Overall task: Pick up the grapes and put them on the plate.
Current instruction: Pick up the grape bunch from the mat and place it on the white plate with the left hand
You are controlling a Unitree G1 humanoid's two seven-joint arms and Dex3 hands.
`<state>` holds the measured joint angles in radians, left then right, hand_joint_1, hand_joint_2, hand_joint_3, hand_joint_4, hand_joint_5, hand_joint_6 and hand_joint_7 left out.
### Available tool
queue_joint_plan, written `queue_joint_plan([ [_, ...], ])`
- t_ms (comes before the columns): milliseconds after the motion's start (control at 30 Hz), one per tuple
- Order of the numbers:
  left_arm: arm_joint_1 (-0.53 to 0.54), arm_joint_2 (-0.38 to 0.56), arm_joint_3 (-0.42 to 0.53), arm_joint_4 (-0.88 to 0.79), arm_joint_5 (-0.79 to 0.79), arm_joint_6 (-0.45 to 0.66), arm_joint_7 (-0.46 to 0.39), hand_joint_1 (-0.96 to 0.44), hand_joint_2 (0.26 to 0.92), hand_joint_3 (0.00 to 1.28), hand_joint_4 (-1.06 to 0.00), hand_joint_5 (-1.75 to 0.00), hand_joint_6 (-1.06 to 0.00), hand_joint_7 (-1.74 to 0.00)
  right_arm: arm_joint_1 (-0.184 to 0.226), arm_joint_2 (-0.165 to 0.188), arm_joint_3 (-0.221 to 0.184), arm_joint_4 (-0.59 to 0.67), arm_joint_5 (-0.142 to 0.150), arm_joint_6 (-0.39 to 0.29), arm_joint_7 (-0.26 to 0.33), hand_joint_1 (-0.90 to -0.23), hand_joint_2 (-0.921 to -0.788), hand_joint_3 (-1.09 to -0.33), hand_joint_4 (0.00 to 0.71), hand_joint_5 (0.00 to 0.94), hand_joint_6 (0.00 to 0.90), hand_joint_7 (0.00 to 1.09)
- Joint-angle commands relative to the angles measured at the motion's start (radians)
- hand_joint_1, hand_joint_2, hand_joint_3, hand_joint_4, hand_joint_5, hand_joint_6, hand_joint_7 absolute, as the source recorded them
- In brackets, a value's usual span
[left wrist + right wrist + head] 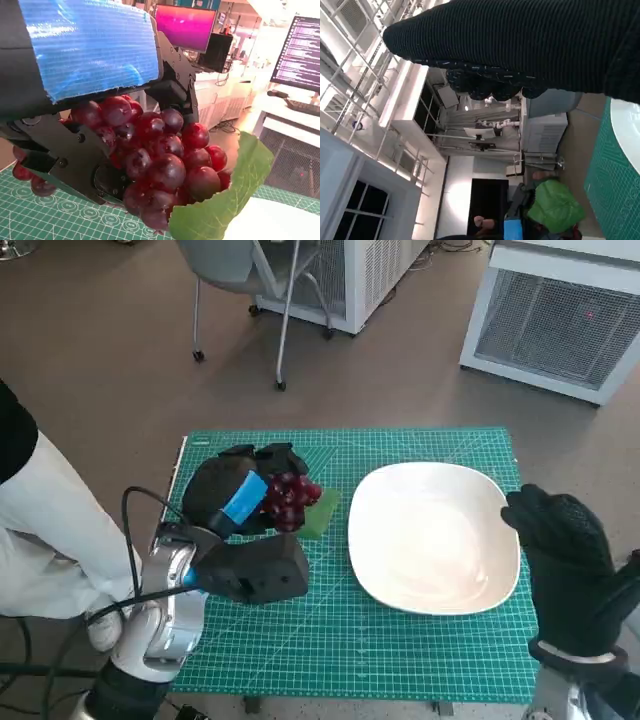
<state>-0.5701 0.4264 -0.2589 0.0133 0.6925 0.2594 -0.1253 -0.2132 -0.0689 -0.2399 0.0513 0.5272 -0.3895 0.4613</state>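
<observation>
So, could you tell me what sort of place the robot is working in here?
Probably a robotics lab or office: computer monitors lit on desks, a green cutting mat as the worktop, and a wheeled chair on the bare floor.

Green cutting mat (400, 640) with white grid covers tabletop edge to edge. Beyond far edge: brown floor (100, 370), grey chair (240, 280) on castors, white cabinet with vent slats (350, 275), white grilled unit (560, 320) off far right corner. Person in white trousers (50, 520) beside left edge. Left wrist view: pink-lit monitor (185, 25), second monitor with text lines (300, 50).
</observation>
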Motion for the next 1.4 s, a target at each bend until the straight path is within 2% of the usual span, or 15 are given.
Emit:
queue_joint_plan([
  [33, -0.007, -0.013, 0.002, -0.001, -0.013, -0.02, -0.005, 0.0, 0.909, 0.02, -0.78, -1.16, -0.72, -0.97, 0.011, 0.007, -0.005, 0.013, -0.003, -0.001, -0.006, -0.381, -0.921, -0.519, 0.502, 0.512, 0.275, 0.87],
  [267, -0.03, -0.045, -0.017, -0.016, -0.026, -0.035, -0.029, 0.0, 0.903, 0.02, -0.79, -1.09, -0.71, -1.04, 0.013, 0.003, -0.008, 0.012, -0.003, -0.001, -0.006, -0.381, -0.921, -0.518, 0.502, 0.512, 0.275, 0.87],
  [533, -0.098, -0.104, -0.081, -0.02, -0.005, -0.043, -0.062, 0.0, 0.895, 0.01, -0.83, -1.0, -0.71, -1.09, 0.017, -0.001, -0.012, 0.007, 0.002, 0.002, -0.001, -0.381, -0.921, -0.518, 0.502, 0.512, 0.275, 0.87],
  [733, -0.17, -0.154, -0.136, 0.009, 0.019, -0.048, -0.084, 0.0, 0.891, 0.02, -0.82, -1.1, -0.74, -0.98, 0.023, -0.002, -0.017, 0.003, 0.002, -0.001, 0.0, -0.381, -0.921, -0.517, 0.503, 0.512, 0.275, 0.87],
  [967, -0.247, -0.213, -0.183, 0.071, 0.024, -0.086, -0.083, 0.01, 0.891, 0.05, -0.72, -1.31, -0.81, -0.8, 0.035, 0.003, -0.02, -0.009, 0.005, -0.001, -0.001, -0.383, -0.921, -0.515, 0.504, 0.51, 0.277, 0.87],
  [1033, -0.265, -0.226, -0.193, 0.092, 0.026, -0.104, -0.075, 0.01, 0.853, 0.15, -0.68, -1.33, -0.78, -0.87, 0.039, 0.005, -0.02, -0.013, 0.006, -0.001, -0.002, -0.383, -0.921, -0.515, 0.505, 0.509, 0.277, 0.87],
  [1167, -0.298, -0.255, -0.202, 0.141, 0.013, -0.142, -0.061, 0.0, 0.635, 0.63, -0.59, -1.42, -0.62, -1.28, 0.047, 0.01, -0.02, -0.023, 0.006, -0.001, -0.007, -0.382, -0.921, -0.515, 0.505, 0.509, 0.277, 0.86],
  [1233, -0.311, -0.27, -0.201, 0.164, 0.002, -0.159, -0.058, 0.0, 0.573, 0.77, -0.56, -1.47, -0.58, -1.38, 0.052, 0.012, -0.02, -0.028, 0.006, -0.001, -0.01, -0.381, -0.921, -0.515, 0.506, 0.508, 0.278, 0.86],
  [1333, -0.328, -0.29, -0.2, 0.194, -0.005, -0.176, -0.054, 0.0, 0.516, 0.9, -0.53, -1.54, -0.55, -1.45, 0.058, 0.016, -0.022, -0.033, 0.008, -0.001, -0.013, -0.381, -0.921, -0.515, 0.506, 0.508, 0.278, 0.86],
  [1400, -0.338, -0.303, -0.202, 0.211, -0.002, -0.18, -0.051, 0.01, 0.507, 0.9, -0.55, -1.57, -0.57, -1.37, 0.06, 0.018, -0.023, -0.035, 0.009, -0.002, -0.014, -0.38, -0.921, -0.514, 0.506, 0.507, 0.279, 0.86],
])
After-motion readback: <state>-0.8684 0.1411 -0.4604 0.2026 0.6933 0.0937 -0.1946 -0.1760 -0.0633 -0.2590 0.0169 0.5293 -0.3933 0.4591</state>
